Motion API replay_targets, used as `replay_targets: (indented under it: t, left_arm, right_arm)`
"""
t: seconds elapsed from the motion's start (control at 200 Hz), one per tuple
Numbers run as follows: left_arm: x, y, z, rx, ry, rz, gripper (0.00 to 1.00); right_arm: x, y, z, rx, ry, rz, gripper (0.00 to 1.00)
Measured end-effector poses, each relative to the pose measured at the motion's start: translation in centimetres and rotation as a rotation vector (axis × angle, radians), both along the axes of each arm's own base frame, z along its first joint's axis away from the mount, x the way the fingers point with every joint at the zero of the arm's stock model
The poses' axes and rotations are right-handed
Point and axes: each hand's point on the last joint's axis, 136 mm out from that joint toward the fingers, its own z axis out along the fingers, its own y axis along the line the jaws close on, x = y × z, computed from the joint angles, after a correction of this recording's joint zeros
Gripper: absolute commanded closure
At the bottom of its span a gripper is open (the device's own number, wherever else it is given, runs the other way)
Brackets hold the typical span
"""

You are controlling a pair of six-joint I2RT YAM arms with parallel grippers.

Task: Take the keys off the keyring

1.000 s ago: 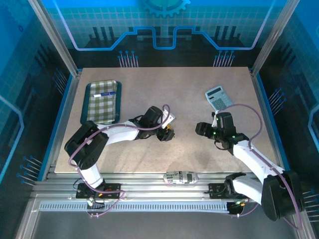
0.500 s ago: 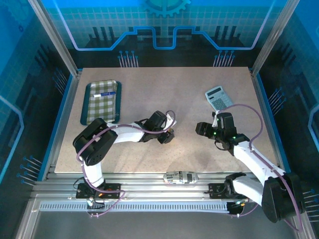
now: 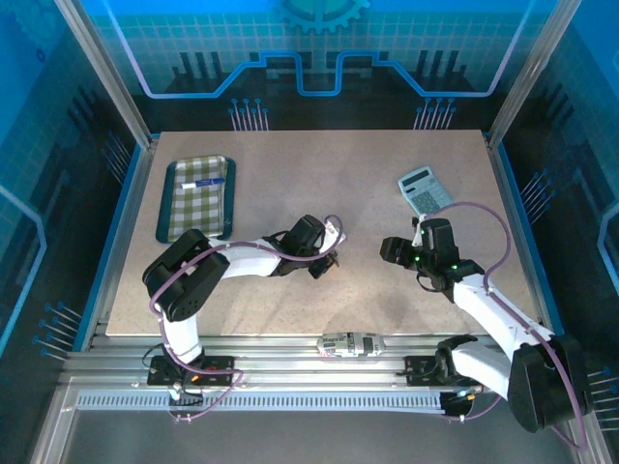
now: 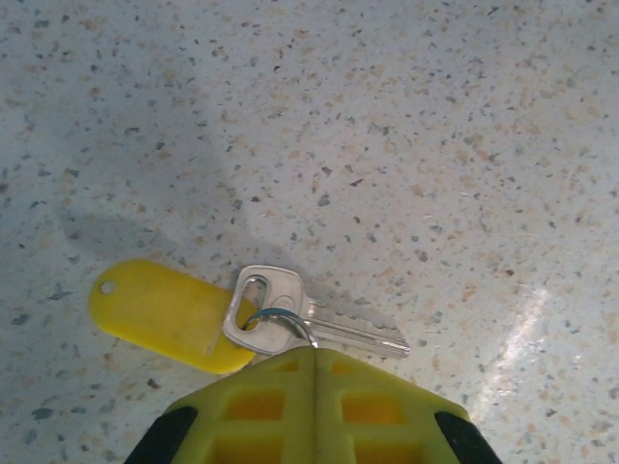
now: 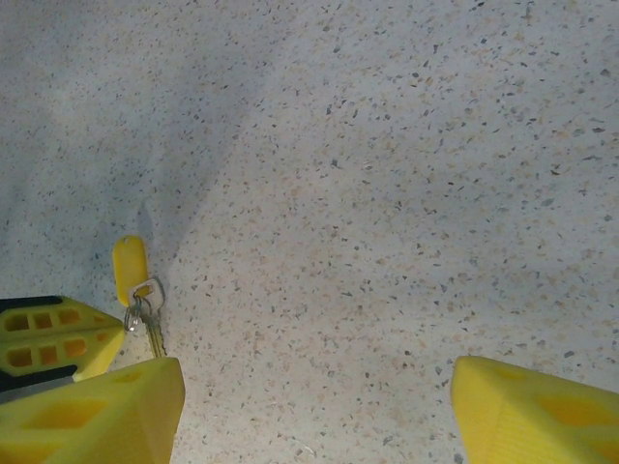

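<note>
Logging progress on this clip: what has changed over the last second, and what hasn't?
The left arm's elbow swung rightward and its wrist eased slightly toward the near edge. The left gripper is now shut on the keyring at its wire ring, beside the key on the table. The right gripper stayed open and in place, and the calculator did not move.

silver key (image 4: pixel 338 329), yellow keyring (image 4: pixel 160 311), speckled beige table (image 4: pixel 435 145), green-checked tray (image 3: pixel 193 213)
</note>
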Motion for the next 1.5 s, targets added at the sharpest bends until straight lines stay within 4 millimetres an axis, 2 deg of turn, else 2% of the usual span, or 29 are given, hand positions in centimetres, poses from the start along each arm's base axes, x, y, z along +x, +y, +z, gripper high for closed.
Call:
replay_targets:
  t: [0.14,0.205,0.255,0.355,0.605,0.821,0.931,1.211,1.501]
  left_arm:
    - [-0.1,-0.1,0.3,-0.038,0.033,-0.008,0.99]
    - [0.1,0.1,0.8,-0.068,0.051,0.004,0.76]
    - [0.3,0.3,1.5,-0.092,0.054,0.011,0.65]
    - [0.6,0.3,3.0,-0.138,0.057,0.021,0.58]
    - [-0.5,-0.5,3.5,-0.203,0.127,-0.005,0.54]
    - [-0.5,-0.4,1.5,-0.171,0.162,0.012,0.52]
    - [-0.2,-0.1,0.9,-0.126,0.131,0.029,0.53]
    - [0.4,-0.5,0.6,-0.051,0.014,0.030,0.54]
    - [0.9,-0.4,-0.7,0.002,-0.029,0.036,0.57]
  right_arm:
    - [0.0,-0.1,0.0,-0.002,0.000,-0.006,0.26]
    - [0.0,-0.1,0.0,0.001,0.000,-0.008,0.26]
    - [0.1,-0.1,0.0,0.002,0.000,-0.010,0.26]
    - [0.0,-0.1,0.0,0.004,0.002,-0.012,0.25]
    - [-0.1,-0.1,0.0,0.010,-0.005,-0.017,0.25]
    - [-0.4,-0.3,0.2,0.012,-0.020,-0.019,0.25]
    - [-0.5,-0.3,0.1,0.011,-0.019,-0.020,0.25]
    - [-0.5,-0.4,0.3,0.009,-0.023,-0.023,0.25]
    - [-0.7,-0.5,0.2,0.007,-0.017,-0.024,0.24]
